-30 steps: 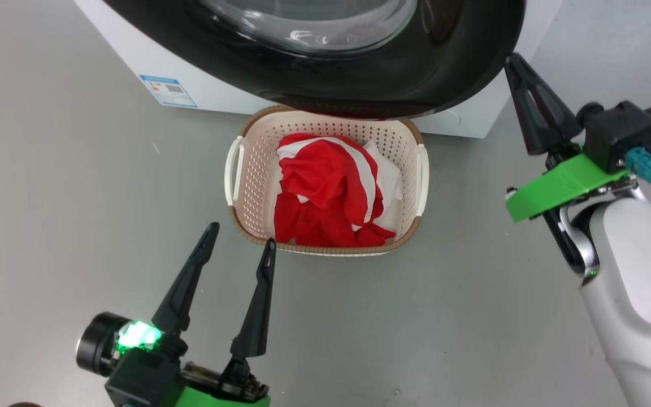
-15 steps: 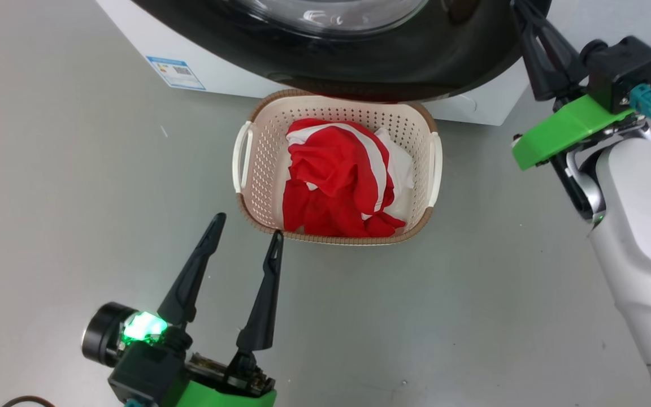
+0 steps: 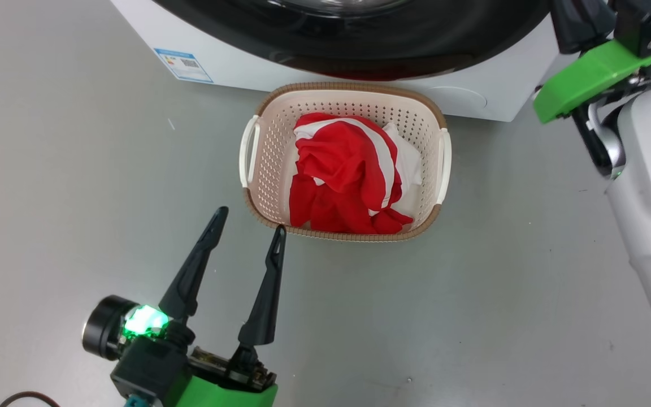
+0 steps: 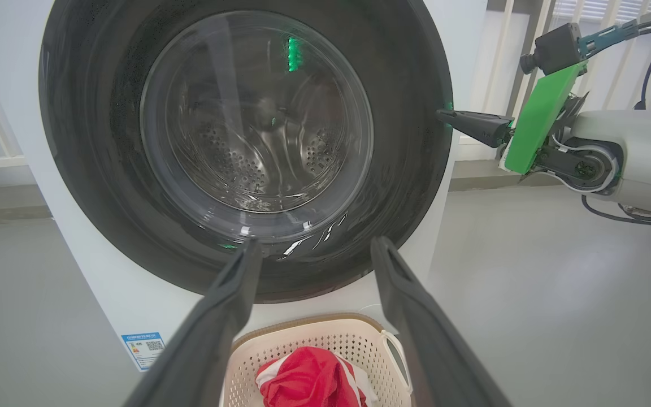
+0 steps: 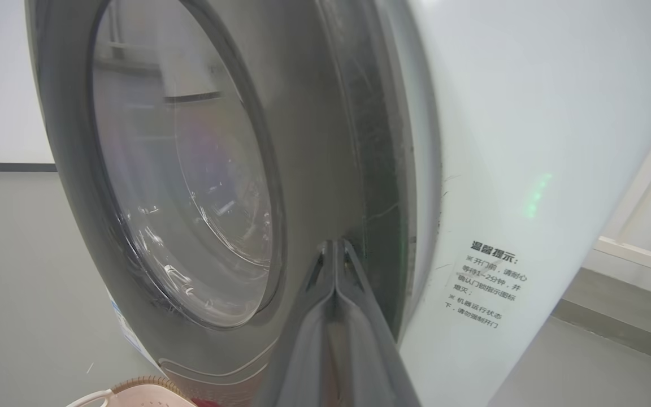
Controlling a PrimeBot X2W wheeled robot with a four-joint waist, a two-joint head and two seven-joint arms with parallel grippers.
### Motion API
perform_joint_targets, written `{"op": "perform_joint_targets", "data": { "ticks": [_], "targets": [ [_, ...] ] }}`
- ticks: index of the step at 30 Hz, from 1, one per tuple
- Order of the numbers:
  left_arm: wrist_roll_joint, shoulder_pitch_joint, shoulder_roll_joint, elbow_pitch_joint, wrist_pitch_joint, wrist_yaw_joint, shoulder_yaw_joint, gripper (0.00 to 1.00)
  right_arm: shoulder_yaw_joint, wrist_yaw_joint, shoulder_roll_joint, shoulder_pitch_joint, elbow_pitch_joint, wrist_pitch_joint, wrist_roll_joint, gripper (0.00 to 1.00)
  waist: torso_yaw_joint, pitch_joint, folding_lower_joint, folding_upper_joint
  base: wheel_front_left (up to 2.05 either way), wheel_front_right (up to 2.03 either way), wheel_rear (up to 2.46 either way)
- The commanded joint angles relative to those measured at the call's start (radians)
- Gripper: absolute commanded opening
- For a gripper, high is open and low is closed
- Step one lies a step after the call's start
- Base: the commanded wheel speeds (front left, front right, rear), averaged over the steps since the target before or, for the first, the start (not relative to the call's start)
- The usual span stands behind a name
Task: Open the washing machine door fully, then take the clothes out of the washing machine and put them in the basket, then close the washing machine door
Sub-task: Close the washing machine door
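While left gripper [image 3: 251, 219] hung idle just short of the basket [image 3: 348, 86], fingers spread wide w/ nothing in them, the clothes [image 3: 342, 169] sat piled inside. Past that, washing machine door [image 4: 99, 141] had swung in off the basket's far rim vs a sec ago. It was nearly flush on the washing machine [image 5: 500, 141], w/ right gripper [image 5: 334, 249] pinched shut at its edge. Prob only latching left imo.

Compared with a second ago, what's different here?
The shut right pincer has pushed the door in toward the washer, so it no longer overhangs the basket. The camera shifted too. Unchanged: the clothes lie in the basket, and the open left pincer hovers by its near rim, holding nothing.
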Motion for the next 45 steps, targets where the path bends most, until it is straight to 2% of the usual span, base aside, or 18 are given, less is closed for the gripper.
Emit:
{"op": "perform_joint_targets", "data": {
  "ticks": [1,14,20,30,44,45],
  "targets": [
    [0.009,-0.014,0.006,-0.021,-0.008,-0.008,0.038,1.0,-0.008,0.002,0.006,-0.032,-0.008,-0.013,-0.012,0.0,0.002,0.001,0.0,-0.0001,0.0,0.0,0.0],
    [0.019,-0.014,-0.004,-0.006,-0.008,-0.021,0.037,1.0,-0.062,0.002,0.006,-0.153,0.16,-0.022,-0.075,0.0,0.014,0.002,0.0,-0.0001,0.0,0.0,0.0],
    [0.024,-0.01,-0.007,0.001,-0.008,-0.022,0.039,1.0,-0.08,0.002,0.013,-0.159,0.173,-0.022,-0.095,0.0,0.013,-0.002,0.0,-0.0001,0.0,0.0,0.0],
    [0.021,-0.004,-0.009,0.011,-0.008,-0.025,0.048,1.0,-0.059,0.002,0.049,-0.101,0.117,-0.022,-0.087,0.0,-0.017,-0.031,0.0,-0.0001,0.0,0.0,0.0],
    [0.001,0.012,-0.012,0.023,-0.008,-0.022,0.063,1.0,-0.006,0.002,0.059,0.089,-0.027,-0.022,-0.035,0.0,-0.099,-0.097,0.0,-0.0001,0.0,0.0,0.0],
    [-0.003,0.014,-0.014,0.024,-0.008,-0.02,0.064,1.0,-0.006,0.002,0.059,0.104,-0.04,-0.022,-0.034,0.04,-0.106,-0.102,0.0,-0.0001,0.0,0.0,0.0]
  ]
}}
